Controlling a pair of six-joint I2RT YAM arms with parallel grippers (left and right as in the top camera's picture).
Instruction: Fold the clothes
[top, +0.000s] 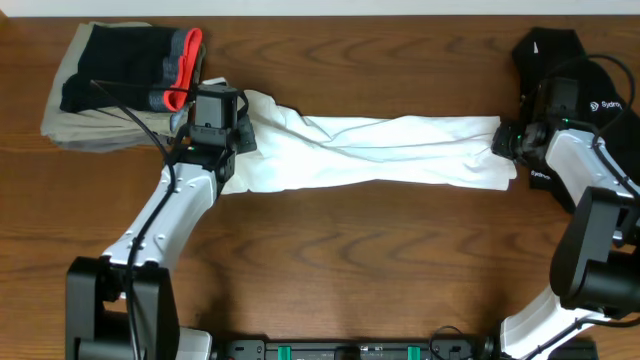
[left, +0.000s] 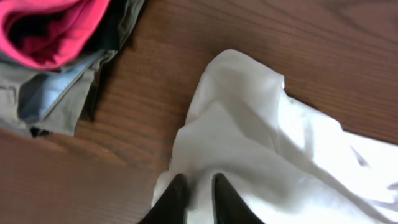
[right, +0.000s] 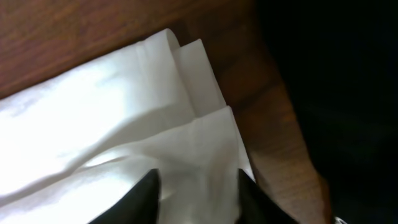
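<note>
White T-shirt (top: 380, 150): lying stretched out, twisted
Left gripper (left: 194, 198): parted above the shirt's left end
Right gripper (right: 199, 186): straddling the hem, grip unclear
Step needing: pulling both ends evenly, flattening the twist first

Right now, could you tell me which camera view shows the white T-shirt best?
Overhead: the white T-shirt lies full length between the left claw and right claw. Left wrist shows only one bunched end; right wrist only the other end's layered edges.
</note>
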